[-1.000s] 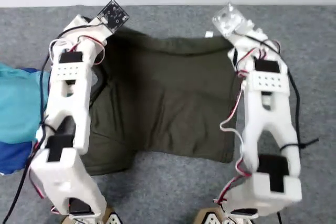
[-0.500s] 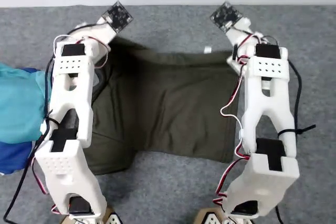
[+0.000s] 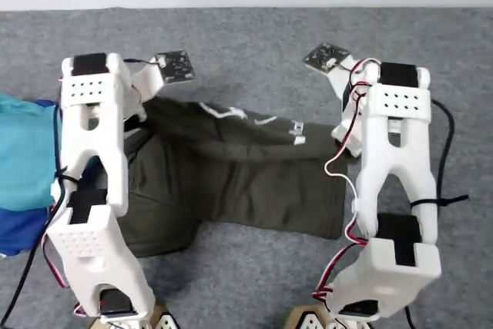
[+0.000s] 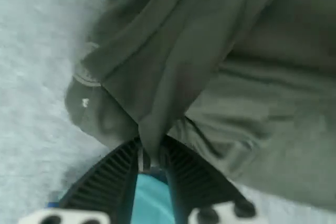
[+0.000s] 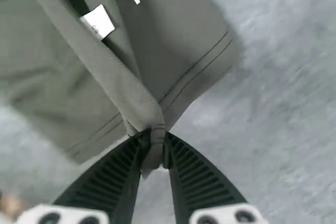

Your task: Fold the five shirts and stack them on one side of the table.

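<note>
Olive-green shirt (image 3: 246, 167) is spread on the grey surface (image 3: 254, 44), its far edge pinched up at both corners: left pincer (image 4: 152, 161) and right pincer (image 5: 154, 140) are each clamped on fabric. Honestly, both corners should be carried nearward evenly, kept taut, so hems get matched.

The shirt (image 3: 254, 182) is olive with white lettering, the pile (image 3: 27, 159) teal and blue, the table (image 3: 254, 44) grey.

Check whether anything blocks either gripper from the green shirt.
Nothing visible does. The left gripper and the right gripper each pinch an edge of the shirt, with cloth directly between their fingers.
</note>
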Motion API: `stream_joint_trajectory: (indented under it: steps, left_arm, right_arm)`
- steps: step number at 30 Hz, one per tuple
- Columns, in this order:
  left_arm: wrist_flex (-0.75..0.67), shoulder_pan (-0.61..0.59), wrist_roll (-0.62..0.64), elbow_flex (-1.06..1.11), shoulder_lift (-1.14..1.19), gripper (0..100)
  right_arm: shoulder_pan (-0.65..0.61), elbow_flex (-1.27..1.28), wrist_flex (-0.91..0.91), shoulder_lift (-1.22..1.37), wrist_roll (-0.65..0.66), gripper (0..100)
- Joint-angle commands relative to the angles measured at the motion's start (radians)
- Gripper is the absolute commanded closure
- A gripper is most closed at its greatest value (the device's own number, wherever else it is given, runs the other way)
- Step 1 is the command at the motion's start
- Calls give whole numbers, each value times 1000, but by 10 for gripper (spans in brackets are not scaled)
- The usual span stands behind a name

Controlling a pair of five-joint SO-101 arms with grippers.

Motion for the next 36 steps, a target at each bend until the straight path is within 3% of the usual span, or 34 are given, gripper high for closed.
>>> stream_joint_trajectory:
  steps: [1, 15, 36]
  left_arm:
    - [54, -37, -58, -33, -5, 995]
    - [127, -106, -172, 44, 49, 995]
    - [132, -132, -244, 41, 49, 967]
  right_arm:
    - [-4, -57, 96, -67, -14, 988]
    - [-15, 207, 125, -71, 9, 988]
    - [-16, 224, 128, -71, 9, 982]
